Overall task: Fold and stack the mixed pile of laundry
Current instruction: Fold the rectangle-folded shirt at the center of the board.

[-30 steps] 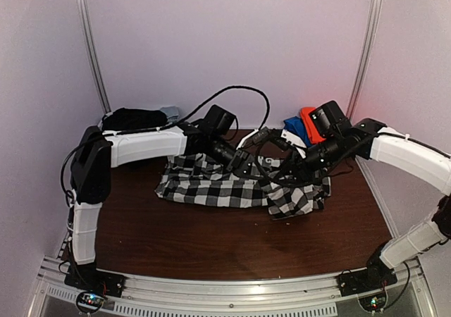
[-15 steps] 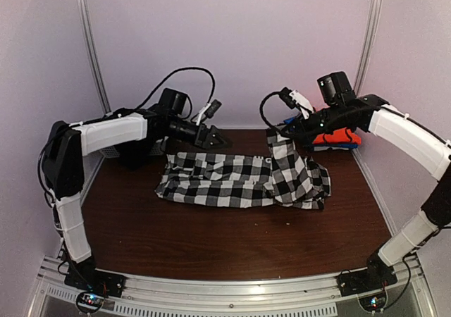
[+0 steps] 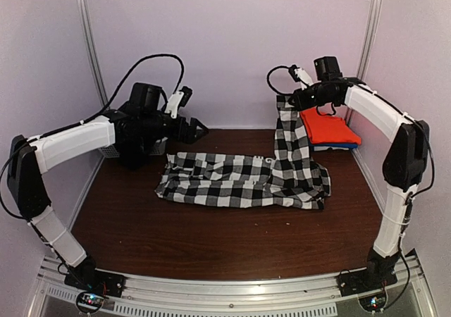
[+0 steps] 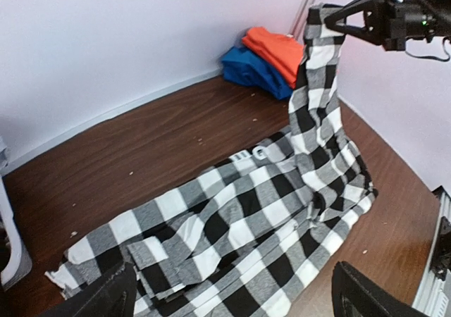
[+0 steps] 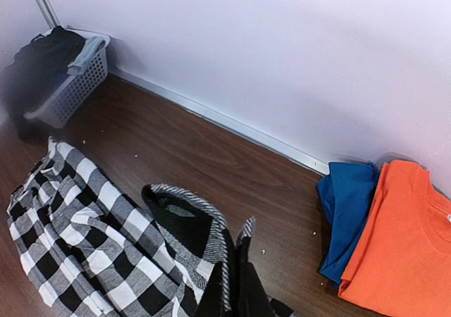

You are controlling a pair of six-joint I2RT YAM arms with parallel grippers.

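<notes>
Holding the right-hand end of the black-and-white checked cloth garment (image 3: pixel 232 183) high in the clamped right gripper (image 3: pixel 292 100), with the rest lying lengthwise left to right on the brown wooden table (image 3: pixel 211 246). Poised near the left end with the left gripper (image 3: pixel 199 127) spread wide and empty, probably the nearer arm for that end.

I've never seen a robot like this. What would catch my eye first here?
A black-and-white checked cloth garment sprawls across the dark wooden table, its right end pinched and held up by the right claw. Behind it, in the far right corner, a folded bright orange-red shirt lies on a folded blue one. The left claw hangs open at the far left, holding nothing.
</notes>
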